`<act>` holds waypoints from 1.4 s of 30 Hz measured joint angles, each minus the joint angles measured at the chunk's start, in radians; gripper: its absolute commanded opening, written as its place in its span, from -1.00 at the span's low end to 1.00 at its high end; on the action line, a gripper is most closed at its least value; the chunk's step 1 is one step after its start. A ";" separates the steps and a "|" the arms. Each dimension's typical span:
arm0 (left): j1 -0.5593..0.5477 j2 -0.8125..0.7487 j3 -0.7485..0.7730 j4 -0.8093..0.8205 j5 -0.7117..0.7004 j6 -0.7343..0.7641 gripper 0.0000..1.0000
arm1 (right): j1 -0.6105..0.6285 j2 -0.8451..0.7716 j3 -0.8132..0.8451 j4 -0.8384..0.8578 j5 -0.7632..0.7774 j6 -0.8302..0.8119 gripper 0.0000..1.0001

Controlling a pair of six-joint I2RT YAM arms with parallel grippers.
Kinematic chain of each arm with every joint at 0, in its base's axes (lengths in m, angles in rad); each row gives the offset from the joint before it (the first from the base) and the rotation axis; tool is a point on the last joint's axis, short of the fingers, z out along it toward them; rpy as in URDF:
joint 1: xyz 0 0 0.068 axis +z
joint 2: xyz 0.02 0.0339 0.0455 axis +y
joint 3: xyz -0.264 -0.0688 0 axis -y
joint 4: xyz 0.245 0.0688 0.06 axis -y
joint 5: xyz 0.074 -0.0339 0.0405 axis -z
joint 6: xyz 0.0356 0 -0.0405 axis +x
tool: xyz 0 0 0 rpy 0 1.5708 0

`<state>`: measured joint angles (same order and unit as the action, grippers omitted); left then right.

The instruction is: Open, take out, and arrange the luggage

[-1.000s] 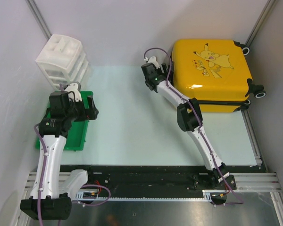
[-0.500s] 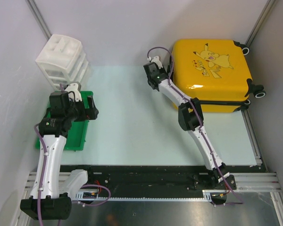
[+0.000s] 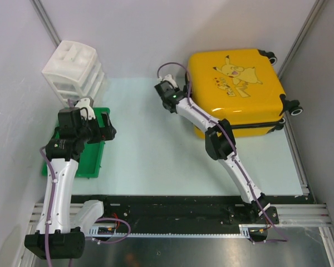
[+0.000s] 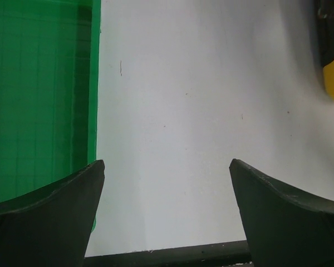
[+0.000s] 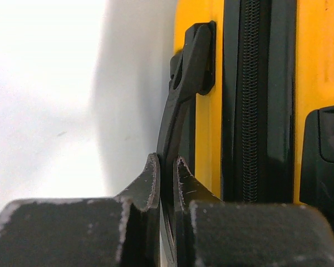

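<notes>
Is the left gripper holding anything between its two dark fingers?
No: the left gripper stands wide open, with only bare white table between its fingers, beside the flat green plastic tray.

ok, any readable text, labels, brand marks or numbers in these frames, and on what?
No legible text in any view.
On the yellow suitcase: only the cartoon Pikachu print. The small red and dark marks beside it are too small to tell whether they are lettering.
On the white drawer unit and the green tray: no text visible.
</notes>
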<state>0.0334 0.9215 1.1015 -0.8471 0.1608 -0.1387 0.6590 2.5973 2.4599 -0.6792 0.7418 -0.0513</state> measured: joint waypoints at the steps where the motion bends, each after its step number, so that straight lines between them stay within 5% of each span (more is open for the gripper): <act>1: 0.004 0.002 0.000 0.000 0.000 -0.005 1.00 | 0.021 -0.003 -0.002 -0.012 0.000 0.007 -1.00; 4: 0.028 0.008 0.000 0.000 0.002 -0.030 0.99 | 0.093 -0.010 -0.002 -0.039 0.000 0.035 -1.00; 7: 0.063 0.009 0.000 0.000 0.003 -0.047 0.99 | 0.170 -0.019 -0.002 -0.060 -0.019 0.071 -0.12; 8: 0.073 0.009 0.000 0.000 0.003 -0.052 0.99 | 0.192 -0.023 -0.002 -0.065 -0.028 0.084 0.33; 10: 0.091 0.010 0.002 0.000 0.003 -0.063 0.99 | 0.255 -0.036 -0.003 -0.079 -0.079 0.105 0.60; 19: 0.144 0.058 0.171 -0.003 0.000 -0.106 0.99 | 0.422 -0.170 -0.024 -0.119 -0.315 0.153 0.78; 28: 0.174 0.115 0.418 0.023 -0.057 -0.178 1.00 | 0.407 -0.470 -0.062 -0.101 -0.534 0.138 0.94; 33: 0.182 0.110 0.399 0.031 0.009 -0.109 0.99 | 0.233 -0.697 -0.227 -0.129 -0.738 0.024 0.99; 38: 0.144 0.113 0.232 0.062 0.294 0.015 1.00 | -0.254 -0.956 -0.491 -0.127 -1.004 -0.173 0.98; 42: -0.029 0.113 0.041 0.068 0.378 0.131 0.99 | -0.587 -1.096 -0.702 -0.169 -1.149 -0.470 0.97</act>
<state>0.0048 1.0344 1.1427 -0.7795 0.5392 -0.0078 0.0723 1.5009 1.7580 -0.8486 -0.4076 -0.5209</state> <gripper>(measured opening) 0.996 0.990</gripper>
